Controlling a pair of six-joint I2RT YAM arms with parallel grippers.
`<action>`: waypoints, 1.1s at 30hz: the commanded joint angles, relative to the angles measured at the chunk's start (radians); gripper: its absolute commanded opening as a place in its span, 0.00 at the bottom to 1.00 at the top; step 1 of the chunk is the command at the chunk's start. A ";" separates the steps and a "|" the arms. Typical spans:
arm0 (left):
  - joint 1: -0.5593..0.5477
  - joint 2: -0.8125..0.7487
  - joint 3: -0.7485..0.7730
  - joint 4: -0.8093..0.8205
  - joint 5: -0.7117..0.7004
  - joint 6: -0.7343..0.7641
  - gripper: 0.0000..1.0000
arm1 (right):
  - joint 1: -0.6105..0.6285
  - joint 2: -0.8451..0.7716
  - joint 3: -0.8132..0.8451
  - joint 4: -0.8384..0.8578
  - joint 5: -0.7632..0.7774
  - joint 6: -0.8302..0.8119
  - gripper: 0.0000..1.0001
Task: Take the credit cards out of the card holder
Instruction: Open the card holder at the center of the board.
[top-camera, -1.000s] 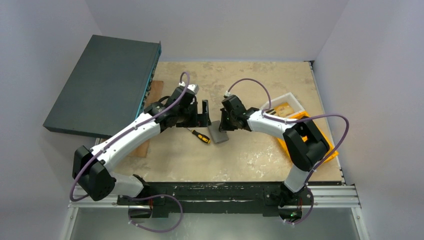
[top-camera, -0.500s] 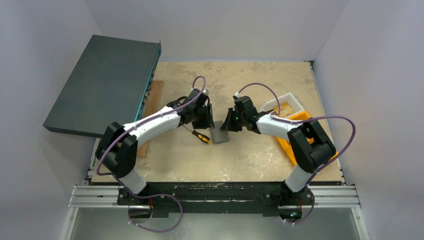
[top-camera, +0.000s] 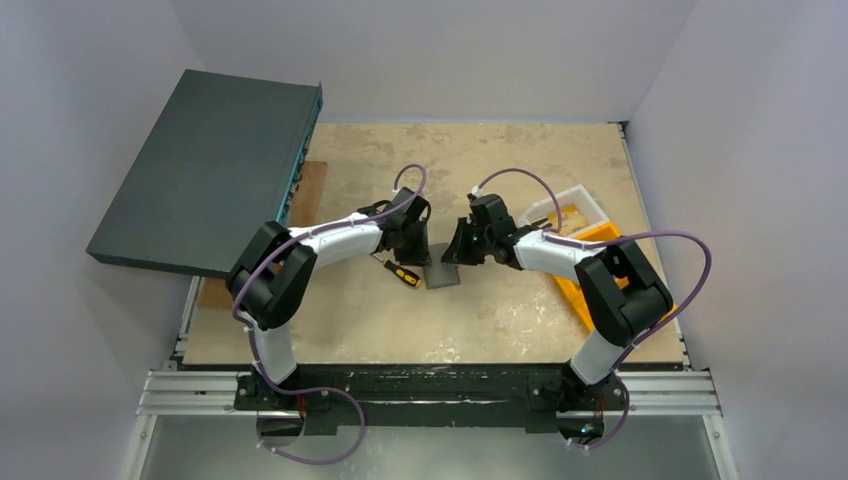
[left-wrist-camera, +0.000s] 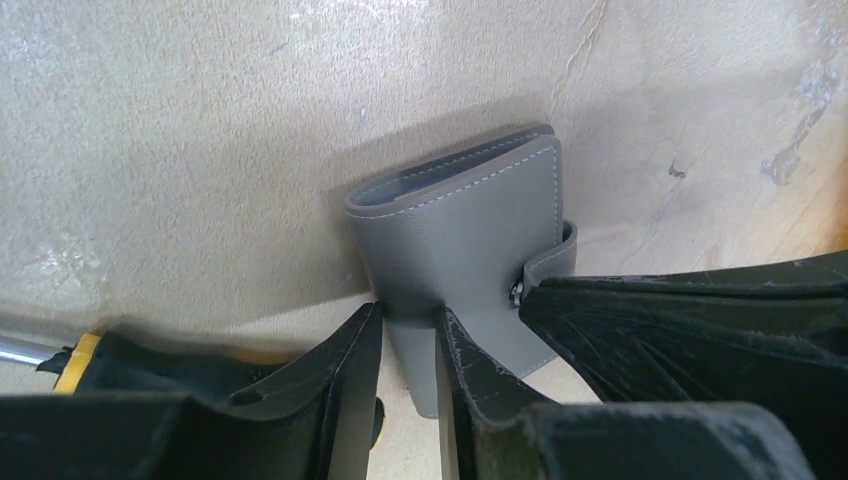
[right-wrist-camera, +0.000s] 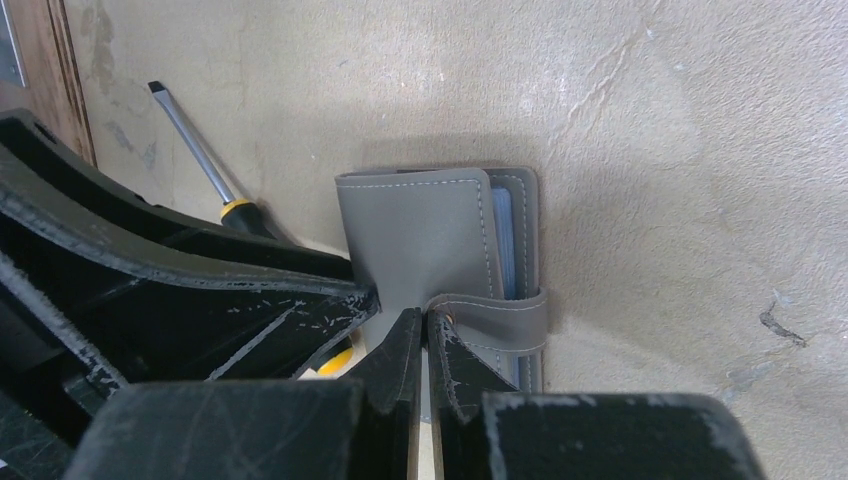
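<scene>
1. Top view: the card holder (top-camera: 441, 273) lies flat on the worktop (top-camera: 500, 310), in the middle between the two arms. The left hand (top-camera: 415, 248) is at its left side and the right hand (top-camera: 456, 252) at its right side. Both touch it or are just beside it, so neither arm is clearly nearer. A screwdriver (top-camera: 403, 273) lies just beside the holder, on its left.

2. Left wrist view: the holder is directly in front of the left hand, with its near end under the fingers (left-wrist-camera: 350, 365). The fingers stand a little apart, with a narrow strip of grey cover between them. I cannot tell whether they pinch it or only press on it. The tab (left-wrist-camera: 552, 262) is on the side away from this hand, and the tip of the right hand touches it there.

3. Right wrist view: the right hand is closed. Its tips sit at the free end of the tab, but I cannot tell whether they pinch it. The long side of the holder runs straight away from this hand. The open edge, with a pale blue inside (right-wrist-camera: 503, 235), is on the tab's side, and the tab is wrapped over it. In my judgement the right hand is placed better to pull the tab, while the left hand holds the fold side down.
</scene>
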 joint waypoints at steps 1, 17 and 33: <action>0.002 0.017 0.052 0.039 -0.028 -0.030 0.25 | -0.007 -0.035 -0.009 0.002 -0.003 -0.006 0.00; 0.000 0.072 0.153 -0.184 -0.156 -0.055 0.25 | -0.032 -0.049 -0.025 0.003 -0.022 -0.012 0.00; 0.002 0.072 0.212 -0.016 0.069 -0.076 0.22 | -0.037 -0.005 -0.019 0.007 -0.047 -0.016 0.00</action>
